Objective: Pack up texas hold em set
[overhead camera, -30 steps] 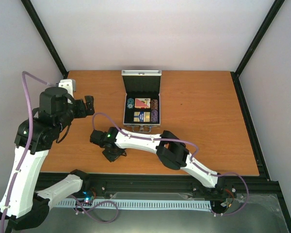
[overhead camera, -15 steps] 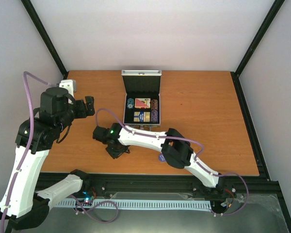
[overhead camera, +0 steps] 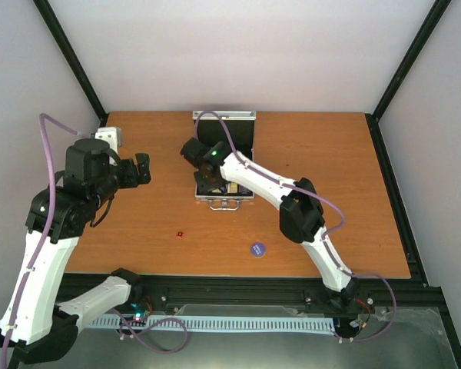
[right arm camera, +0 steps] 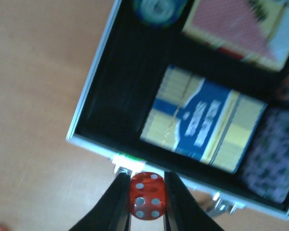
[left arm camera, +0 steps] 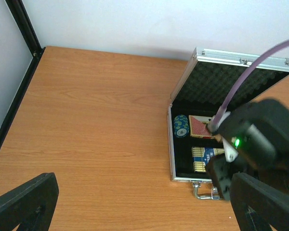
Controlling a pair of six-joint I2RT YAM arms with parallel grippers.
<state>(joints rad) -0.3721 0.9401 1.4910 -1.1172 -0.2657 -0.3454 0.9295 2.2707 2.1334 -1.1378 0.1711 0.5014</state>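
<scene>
Well, my left claw hangs above the left part of the table, its fingers spread wide with nothing between them. Nearer the front edge a loose red die lies on the wood, apart from everything else. My right claw is closed on a second red die, pinched between both fingertips with its white pips facing the wrist camera. Seen from that wrist, the held die sits just on the near side of the open silver case's front rim. Inside the case, the blue-yellow card deck lies just beyond the die. The red deck lies behind it, and a blue chip stack sits at the far left corner. Right of the case and nearer the front, the blue disc lies flat on the table.
</scene>
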